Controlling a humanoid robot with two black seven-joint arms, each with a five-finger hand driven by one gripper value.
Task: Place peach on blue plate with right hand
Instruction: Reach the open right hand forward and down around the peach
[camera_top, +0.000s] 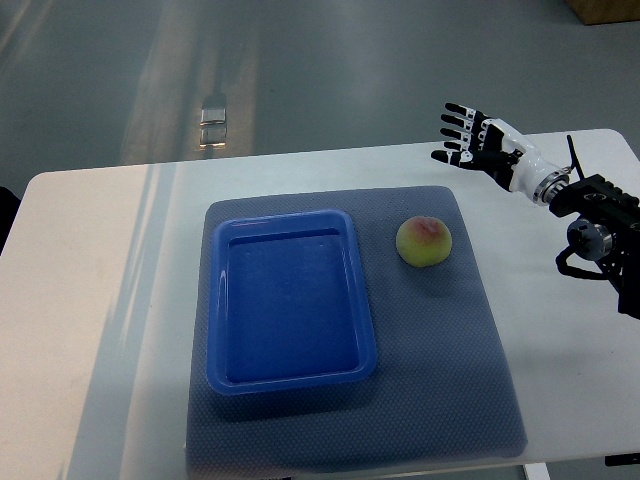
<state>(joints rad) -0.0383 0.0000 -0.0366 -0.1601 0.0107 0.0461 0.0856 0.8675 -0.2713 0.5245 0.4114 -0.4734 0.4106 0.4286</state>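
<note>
The peach sits on the grey mat, near the mat's far right corner and just beside the right rim of the blue plate, not touching it. The blue plate is a shallow rectangular tray lying on the left half of the mat with nothing in it. The mat covers the middle of the white table and reaches its near edge.

The right hand hangs above the table's far right corner, well apart from the peach and beyond the mat's far edge. Its fingers are spread wide and hold nothing. The white and black arm runs off toward the right edge of the table.

On the floor beyond the table's far edge lies a small shiny metal plate.
</note>
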